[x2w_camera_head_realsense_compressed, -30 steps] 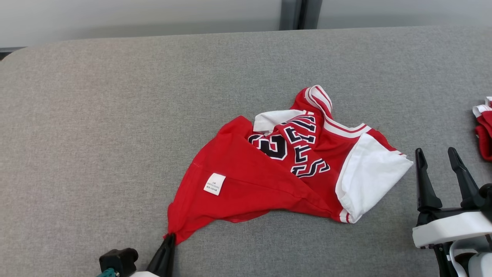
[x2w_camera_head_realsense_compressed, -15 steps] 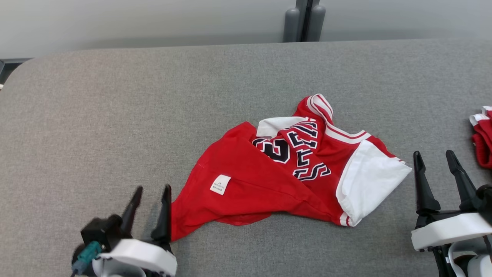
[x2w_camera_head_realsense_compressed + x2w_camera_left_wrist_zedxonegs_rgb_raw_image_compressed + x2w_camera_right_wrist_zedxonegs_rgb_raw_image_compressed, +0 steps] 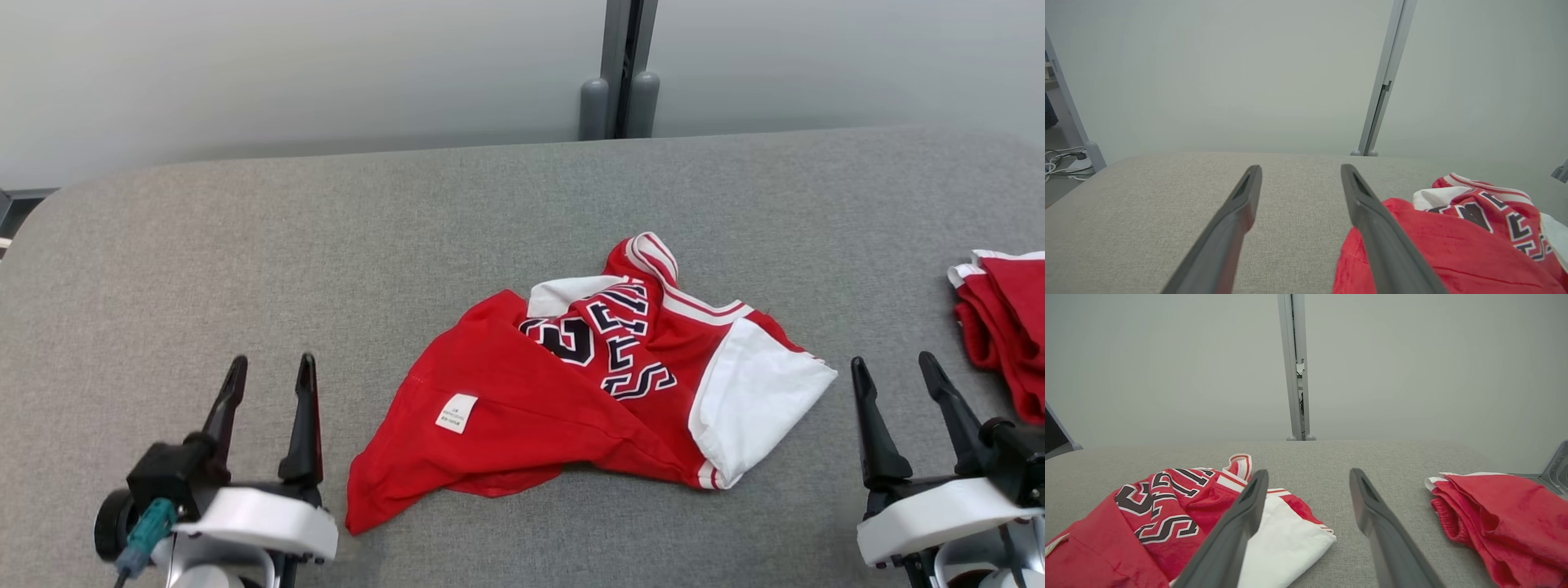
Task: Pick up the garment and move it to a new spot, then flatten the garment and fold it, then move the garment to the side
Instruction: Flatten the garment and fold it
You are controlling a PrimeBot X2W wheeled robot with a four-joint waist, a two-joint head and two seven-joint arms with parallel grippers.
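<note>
L gripper (image 3: 273, 361) wide, empty | garment (image 3: 522, 425) just to its R, prob. not touching

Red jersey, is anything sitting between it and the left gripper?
Nothing visible does. The left gripper stands open beside the red jersey, next to its near corner, with bare grey surface between them.

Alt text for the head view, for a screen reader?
A crumpled red-and-white jersey lies free in the middle of a grey table. The left jaws stand open beside its lower-left corner, the right jaws open off its white sleeve. Another red garment lies at the right edge.
</note>
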